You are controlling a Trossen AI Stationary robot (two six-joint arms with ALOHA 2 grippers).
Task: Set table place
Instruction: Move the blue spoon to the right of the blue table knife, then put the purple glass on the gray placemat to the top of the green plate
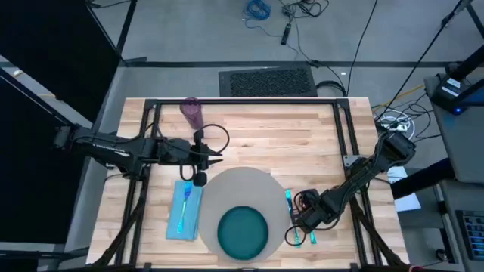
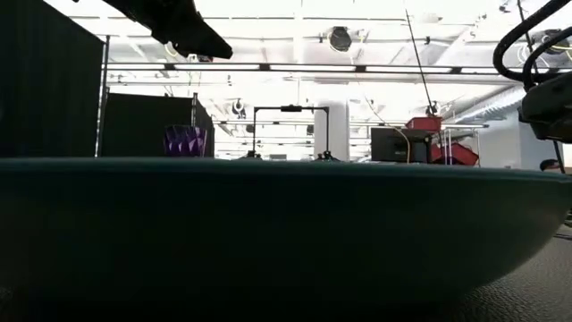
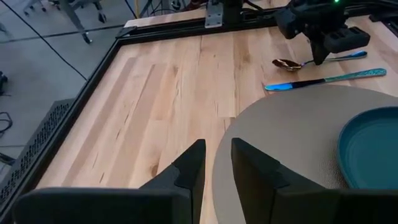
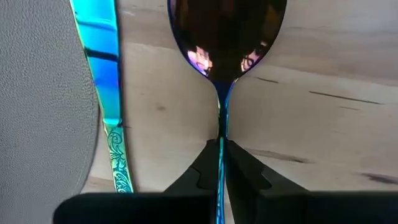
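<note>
A round grey-beige mat (image 1: 242, 198) lies on the table (image 1: 302, 143) with a teal plate (image 1: 243, 230) on its near part. Left of it, a light-blue napkin (image 1: 184, 211) carries a teal-handled fork (image 1: 182, 205). A knife (image 4: 102, 74) lies along the mat's right edge. Beside it is a spoon (image 4: 227, 37), with my right gripper (image 4: 219, 155) shut on it. The purple cup (image 1: 191, 112) stands at the far left. My left gripper (image 3: 216, 168) hovers by the mat's far left edge, slightly open and with nothing between its fingers. My right gripper pinches the spoon's thin handle (image 4: 219, 134) between its two fingers, a short way behind the bowl. The fingers come from above, slanting down. The spoon stays level, bowl up, close over the wood; whether it rests on the table I cannot tell.
Bare planks stretch across the far half of the table (image 3: 161, 93). A black frame (image 1: 242, 100) borders the tabletop. In the low view the plate's rim (image 2: 286, 224) fills the foreground, with the room behind it.
</note>
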